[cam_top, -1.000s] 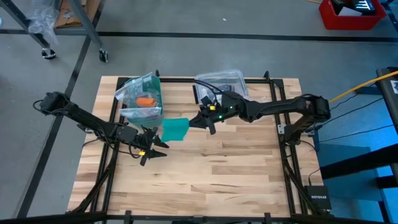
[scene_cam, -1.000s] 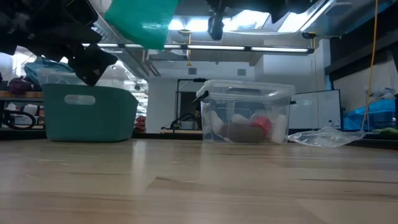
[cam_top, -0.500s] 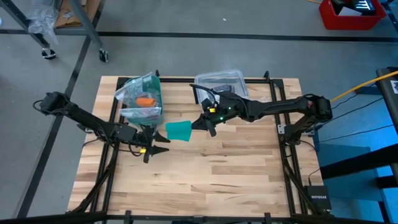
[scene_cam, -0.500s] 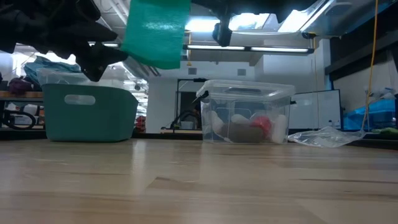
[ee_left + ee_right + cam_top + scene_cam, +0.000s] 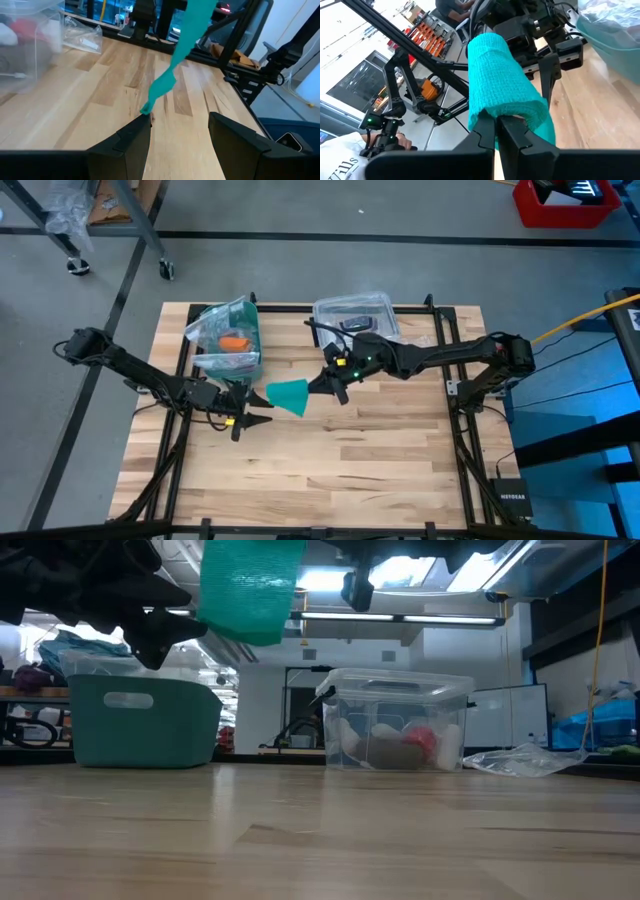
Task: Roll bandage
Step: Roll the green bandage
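Bandage: a teal-green strip of soft stretchy fabric (image 5: 289, 396) hangs in the air above the middle of the bench, between the two arms. In the low view (image 5: 250, 588) it dangles well clear of the wood, its top cut off by the frame. In the left wrist view (image 5: 182, 47) it falls as a narrow twisting ribbon with its lower tip just ahead of that arm's fingers.

Right gripper: the right gripper (image 5: 326, 384) reaches in from the right side of the bench, jaws pinched closed on one end of the fabric. In its own wrist view (image 5: 497, 131) the two dark fingers meet with the cloth folded over and around their tips.

Left gripper: the left gripper (image 5: 252, 420) is held well above the left part of the bench, just beside and below the hanging strip. Its jaws stand partly open with nothing between them (image 5: 175, 135); the strip's end is close, but contact cannot be told.

Bench: a pale wooden butcher-block bench (image 5: 330, 470) with a black frame along its edges.

Teal basket: a teal plastic basket (image 5: 228, 335) stands at the back left of the bench, holding clear wrapping and a small orange item (image 5: 233, 341).

Clear box: a clear plastic lidded box (image 5: 355, 312) stands at the back centre; in the low view something red and white shows through its wall (image 5: 397, 720).

Plastic bag: a crumpled clear plastic bag (image 5: 525, 760) lies on the bench beside the box.
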Available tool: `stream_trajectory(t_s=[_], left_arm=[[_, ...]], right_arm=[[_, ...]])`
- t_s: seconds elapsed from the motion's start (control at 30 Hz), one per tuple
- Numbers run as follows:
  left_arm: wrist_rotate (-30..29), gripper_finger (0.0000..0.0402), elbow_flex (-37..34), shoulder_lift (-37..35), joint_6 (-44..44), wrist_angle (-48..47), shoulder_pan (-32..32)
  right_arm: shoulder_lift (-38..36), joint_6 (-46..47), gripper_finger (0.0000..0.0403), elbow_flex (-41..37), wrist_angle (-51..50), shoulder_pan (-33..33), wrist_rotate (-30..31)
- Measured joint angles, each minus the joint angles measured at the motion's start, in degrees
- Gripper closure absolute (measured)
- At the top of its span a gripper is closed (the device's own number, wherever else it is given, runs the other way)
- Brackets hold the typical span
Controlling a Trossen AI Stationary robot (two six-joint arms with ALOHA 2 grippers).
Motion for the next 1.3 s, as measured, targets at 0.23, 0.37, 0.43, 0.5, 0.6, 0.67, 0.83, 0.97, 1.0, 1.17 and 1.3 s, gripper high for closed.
stream_trajectory(t_s=[0.23,0.37,0.43,0.5,0.6,0.67,0.83,0.97,1.0,1.17,1.3], left_arm=[[0.00,0.0210,0.00,0.02,-0.11,-0.73,-0.02],[0.00,0.0210,0.00,0.02,-0.90,-1.58,-0.02],[0.00,0.0210,0.00,0.03,-1.46,-1.90,-0.04],[0.00,0.0210,0.00,0.05,-1.48,-1.53,-0.04],[0.02,0.0210,0.00,0.04,-1.44,-0.22,-0.04],[0.02,0.0210,0.00,0.04,-1.43,0.55,-0.04],[0.00,0.0210,0.00,0.06,0.18,1.84,0.00],[-2.24,0.0211,0.00,0.04,3.93,3.91,0.00],[-2.86,0.0213,0.00,0.04,5.13,3.85,0.00],[-3.21,0.0242,0.00,0.04,8.38,3.81,0.04],[-3.23,0.0269,0.00,0.04,9.97,3.60,0.04]], right_arm=[[0.00,0.32,0.0397,0.00,0.00,-0.02,-0.51],[0.00,0.32,0.0397,0.00,0.00,-0.02,-2.16],[0.00,0.36,0.0397,0.00,0.00,-0.02,-2.52],[0.00,0.54,0.0397,0.00,0.00,0.00,-2.33],[0.00,0.54,0.0397,0.00,0.00,-0.02,-0.98],[0.00,0.54,0.0397,0.00,0.00,-0.02,-0.77],[0.00,0.52,0.0397,0.00,0.02,-0.02,-0.46],[0.00,0.50,0.0397,0.00,0.04,-0.02,0.64],[0.00,0.50,0.0397,0.00,0.04,-0.02,0.78],[0.00,0.50,0.0397,0.00,0.09,-0.02,1.53],[0.00,0.50,0.0397,0.00,0.20,-0.02,1.62]])
